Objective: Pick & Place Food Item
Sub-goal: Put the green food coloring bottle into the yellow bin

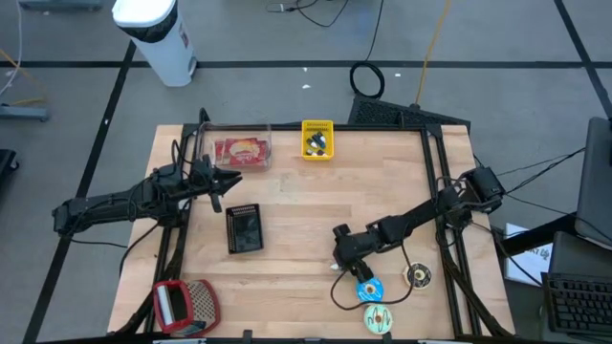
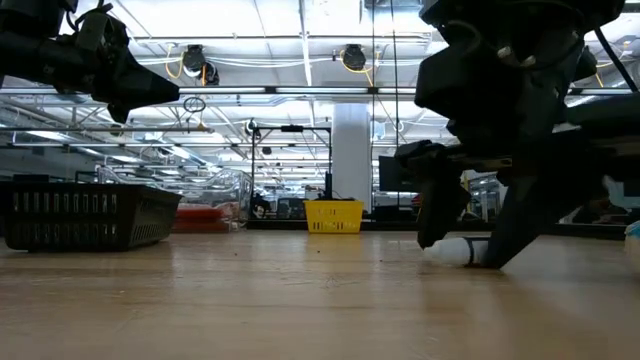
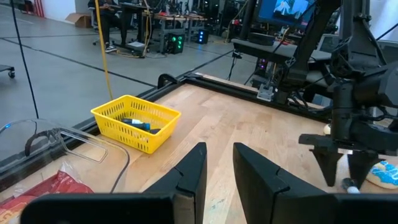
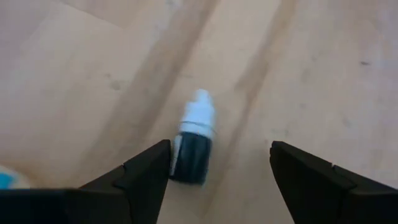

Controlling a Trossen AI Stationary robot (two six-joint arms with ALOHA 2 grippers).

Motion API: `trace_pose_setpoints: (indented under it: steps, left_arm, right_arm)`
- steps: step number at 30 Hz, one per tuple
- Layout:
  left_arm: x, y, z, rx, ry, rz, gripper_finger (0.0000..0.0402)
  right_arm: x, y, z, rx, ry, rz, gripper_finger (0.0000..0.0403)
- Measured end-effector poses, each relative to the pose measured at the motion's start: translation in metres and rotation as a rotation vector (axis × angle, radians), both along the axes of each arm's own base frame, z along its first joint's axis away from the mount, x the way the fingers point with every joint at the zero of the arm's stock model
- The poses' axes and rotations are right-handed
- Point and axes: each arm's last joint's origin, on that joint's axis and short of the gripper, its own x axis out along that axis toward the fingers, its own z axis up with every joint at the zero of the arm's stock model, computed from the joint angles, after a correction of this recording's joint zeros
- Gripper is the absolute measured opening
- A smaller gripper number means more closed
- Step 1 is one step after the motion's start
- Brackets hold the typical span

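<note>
A small bottle (image 4: 194, 146) with a white cap and a dark body lies on its side on the wooden table. My right gripper (image 4: 221, 150) points down over it, open, with one finger on each side of the bottle; the low view shows its fingertips (image 2: 440, 215) close to the tabletop and the bottle (image 2: 455, 250) between them. In the high view this gripper (image 1: 349, 268) is at the table's near right. My left gripper (image 3: 217, 168) is open and empty, held above the table at its left (image 1: 225, 180). My right gripper comes from above, pointing down, its fingers astride the lying bottle. One finger (image 4: 149, 171) stands right beside the bottle's dark body (image 4: 186, 158); I cannot tell whether it touches. The bottle rests on the table.
A yellow basket (image 1: 316, 139) and a clear container with a red packet (image 1: 241, 151) sit at the far edge. A black basket (image 1: 245, 228) stands left of centre, and a red-and-mesh item (image 1: 185, 304) is at the near left. Round discs (image 1: 368, 290) and a cable lie beside the right gripper.
</note>
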Motion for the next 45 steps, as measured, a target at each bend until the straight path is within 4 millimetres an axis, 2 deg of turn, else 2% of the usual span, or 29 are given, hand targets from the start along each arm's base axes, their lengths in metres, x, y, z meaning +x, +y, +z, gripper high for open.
trace_pose_setpoints:
  steps: [4,11,22,33,37,45]
  left_arm:
    - [0.000,0.000,0.000,0.000,0.000,0.000,0.0079]
    - [0.000,0.000,0.000,0.000,0.000,0.000,0.0079]
    - [0.000,0.000,0.000,0.000,0.000,0.000,0.0079]
    - [0.000,0.000,0.000,0.000,0.000,0.000,0.0079]
    - [0.000,0.000,0.000,0.000,0.000,0.000,0.0079]
    - [0.000,0.000,0.000,0.000,0.000,0.000,0.0079]
  right_arm:
    - [0.000,-0.002,-0.001,-0.077,-0.010,-0.058,0.0244]
    - [-0.003,-0.004,-0.004,-0.087,-0.005,-0.066,0.0204]
    - [-0.009,-0.005,-0.013,0.005,-0.089,-0.026,0.0138]
    - [-0.007,-0.004,-0.012,0.020,-0.133,-0.028,0.0069]
    - [-0.005,-0.004,-0.009,0.028,-0.174,-0.026,0.0062]
    - [0.000,-0.006,-0.006,0.045,-0.223,-0.036,0.0075]
